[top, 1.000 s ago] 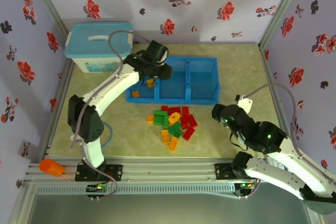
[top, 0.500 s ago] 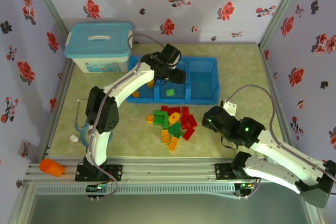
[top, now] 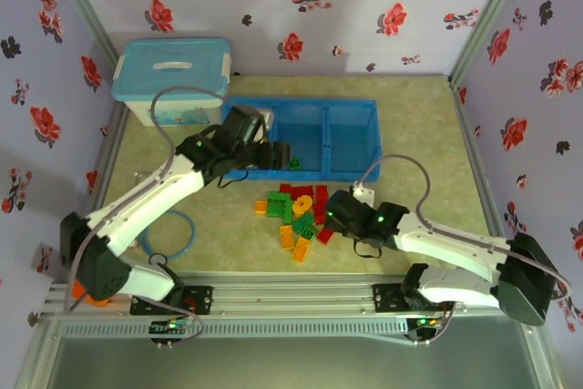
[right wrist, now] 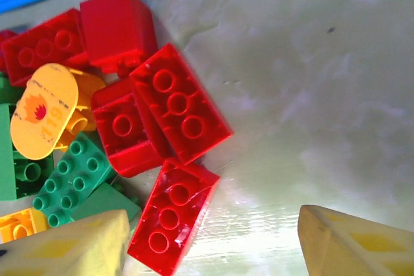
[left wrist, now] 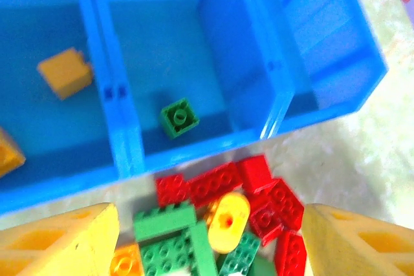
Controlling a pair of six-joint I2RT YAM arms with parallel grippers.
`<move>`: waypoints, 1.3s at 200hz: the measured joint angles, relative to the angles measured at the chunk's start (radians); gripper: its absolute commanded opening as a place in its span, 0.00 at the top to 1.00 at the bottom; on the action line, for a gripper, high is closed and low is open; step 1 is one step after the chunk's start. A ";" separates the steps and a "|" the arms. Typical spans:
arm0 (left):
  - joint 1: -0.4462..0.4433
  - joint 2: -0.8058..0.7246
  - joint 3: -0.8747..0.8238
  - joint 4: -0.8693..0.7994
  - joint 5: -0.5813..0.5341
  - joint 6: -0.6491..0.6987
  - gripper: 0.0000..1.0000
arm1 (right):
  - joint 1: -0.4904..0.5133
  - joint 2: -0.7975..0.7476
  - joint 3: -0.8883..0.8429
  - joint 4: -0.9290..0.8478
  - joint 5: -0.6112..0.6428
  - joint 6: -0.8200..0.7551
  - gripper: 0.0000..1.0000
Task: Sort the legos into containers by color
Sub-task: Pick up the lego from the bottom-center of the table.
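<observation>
Top-down, close wrist cams; shared legos (top: 301,218)

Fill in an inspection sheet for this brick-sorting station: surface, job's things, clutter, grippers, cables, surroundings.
Surface: pale mat, flat, no spills seen.
Job's things: blue tray holds orange bricks in its left compartment and one green brick in the middle; nothing seen in the right. Pile of legos lies on the mat in front.
Clutter: storage box, lidded, behind the tray's left end.
Grippers: left gripper open over the tray's near edge; right gripper open at the pile's right side.
Cables: grey cable arcs off the left arm, another off the right; pale-blue loop on the mat.
Surroundings: floral walls; metal rail at the near edge.
</observation>
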 measured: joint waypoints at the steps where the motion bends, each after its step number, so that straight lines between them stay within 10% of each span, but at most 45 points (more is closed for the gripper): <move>1: -0.001 -0.008 -0.012 0.003 -0.002 -0.004 0.26 | 0.001 0.003 0.000 0.002 -0.001 0.000 0.32; 153: -0.018 -0.408 -0.530 0.002 -0.076 -0.185 0.27 | 0.026 0.261 -0.049 0.248 -0.021 0.127 0.53; 207: -0.022 -0.491 -0.578 -0.005 -0.089 -0.212 0.27 | 0.032 0.224 -0.068 0.240 0.003 0.170 0.75; 260: -0.077 -0.494 -0.598 -0.002 -0.101 -0.224 0.27 | -0.002 0.003 0.037 0.006 0.084 0.116 0.75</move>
